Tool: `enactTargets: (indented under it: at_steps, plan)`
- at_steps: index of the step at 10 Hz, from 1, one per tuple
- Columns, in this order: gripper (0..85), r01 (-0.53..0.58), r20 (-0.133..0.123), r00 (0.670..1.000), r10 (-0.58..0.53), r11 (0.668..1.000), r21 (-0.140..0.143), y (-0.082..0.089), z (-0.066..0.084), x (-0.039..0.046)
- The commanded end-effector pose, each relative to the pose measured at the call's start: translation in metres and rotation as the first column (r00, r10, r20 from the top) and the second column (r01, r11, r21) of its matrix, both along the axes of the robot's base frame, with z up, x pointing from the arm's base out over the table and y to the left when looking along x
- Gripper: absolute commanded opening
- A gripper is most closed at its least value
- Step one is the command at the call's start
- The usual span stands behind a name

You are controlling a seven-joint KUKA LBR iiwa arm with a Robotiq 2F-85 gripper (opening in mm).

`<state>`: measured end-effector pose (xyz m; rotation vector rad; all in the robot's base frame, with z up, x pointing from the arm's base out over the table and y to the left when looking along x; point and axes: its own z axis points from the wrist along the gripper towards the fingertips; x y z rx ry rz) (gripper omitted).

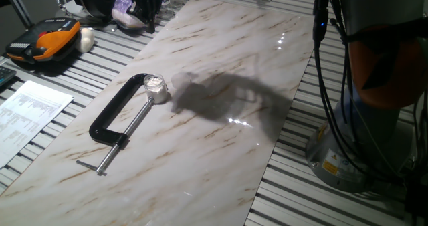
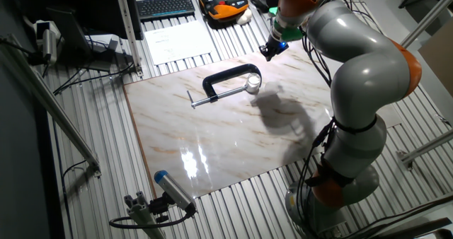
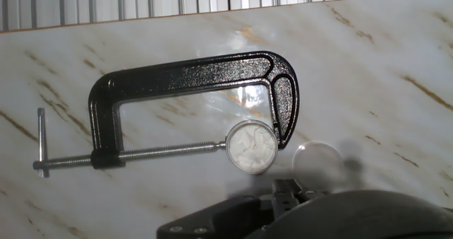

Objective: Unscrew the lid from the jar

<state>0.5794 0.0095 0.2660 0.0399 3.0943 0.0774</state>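
Note:
The jar (image 3: 251, 148) is held in the jaws of a black C-clamp (image 3: 191, 80) on the marble slab. It stands open, with white contents showing. The lid (image 3: 316, 158), a pale round cap, lies flat on the slab just right of the jar and apart from it. The jar also shows in one fixed view (image 1: 154, 85) and in the other fixed view (image 2: 253, 83). My gripper (image 2: 272, 52) hangs well above the clamp and holds nothing that I can see. Its fingers are too small and dark to tell their opening. Only the hand's black body (image 3: 304, 214) shows in the hand view.
The marble slab (image 1: 221, 146) lies on a slatted table. An orange and black case (image 1: 44, 44) with a white lump (image 1: 86, 39) beside it is at the far left. Printed paper (image 1: 30, 112) lies left of the slab. The arm's base and cables (image 1: 348, 139) stand at the right.

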Motion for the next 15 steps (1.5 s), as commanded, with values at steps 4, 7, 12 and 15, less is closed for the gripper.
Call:
enactTargets:
  at_steps: [4,7,12,15]
  plan:
    - [0.0,0.003,0.002,1.000,-0.003,1.000,0.000,0.005,-0.005,-0.0037]
    - [0.0,0.008,0.002,1.000,-0.008,1.000,0.005,0.006,-0.006,-0.0047]
    - [0.0,0.011,0.002,1.000,-0.011,1.000,0.002,0.009,-0.004,-0.0044]
    - [0.0,0.014,-0.006,1.000,-0.014,1.000,0.000,0.011,-0.001,-0.0037]
